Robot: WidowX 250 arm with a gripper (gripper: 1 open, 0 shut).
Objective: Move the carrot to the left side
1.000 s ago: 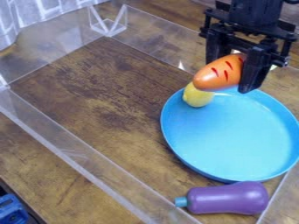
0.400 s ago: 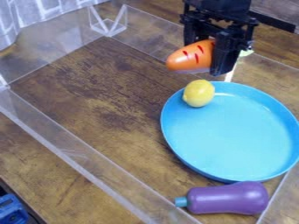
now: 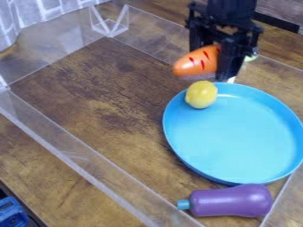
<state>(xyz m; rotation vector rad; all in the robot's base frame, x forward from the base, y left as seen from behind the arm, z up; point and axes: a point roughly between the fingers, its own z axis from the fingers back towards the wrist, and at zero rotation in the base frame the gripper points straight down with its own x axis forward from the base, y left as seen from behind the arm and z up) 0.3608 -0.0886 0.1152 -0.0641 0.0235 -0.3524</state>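
The orange carrot hangs in the air above the wooden table, behind the blue plate, with its tapered end pointing left. My black gripper points down and is shut on the carrot's right end, hiding part of the leafy top. A yellow lemon rests on the plate's left rim, just below the carrot.
A purple eggplant lies in front of the plate near the table's front edge. Clear plastic walls enclose the table on the left and front. Bare wooden surface stretches left of the plate.
The gripper carried the carrot up and to the left, off the plate area above the lemon, to a spot behind the plate. Lemon and eggplant stayed put.
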